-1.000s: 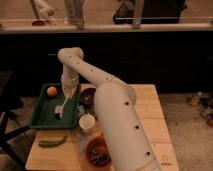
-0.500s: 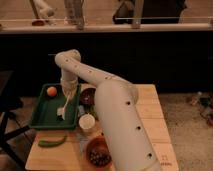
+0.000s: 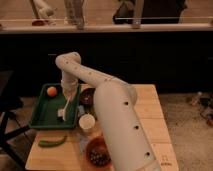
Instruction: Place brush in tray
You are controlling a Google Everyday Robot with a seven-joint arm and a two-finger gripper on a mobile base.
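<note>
The brush (image 3: 64, 107) is found over the right part of the tray (image 3: 45, 109), slanted, with its whitish head towards the tray's near edge and its upper end meeting the hand (image 3: 69, 94). The hand is positioned above the tray's far right part. The hand is clamped on the brush. An orange ball (image 3: 52, 91) is seen in the tray's far corner, left of the hand. The tray is carried by the table (image 3: 150, 112). A brown bowl (image 3: 88, 96) and a white cup (image 3: 87, 122) are noted just right of the tray. A green vegetable (image 3: 52, 142) is noted in front of the tray.
</note>
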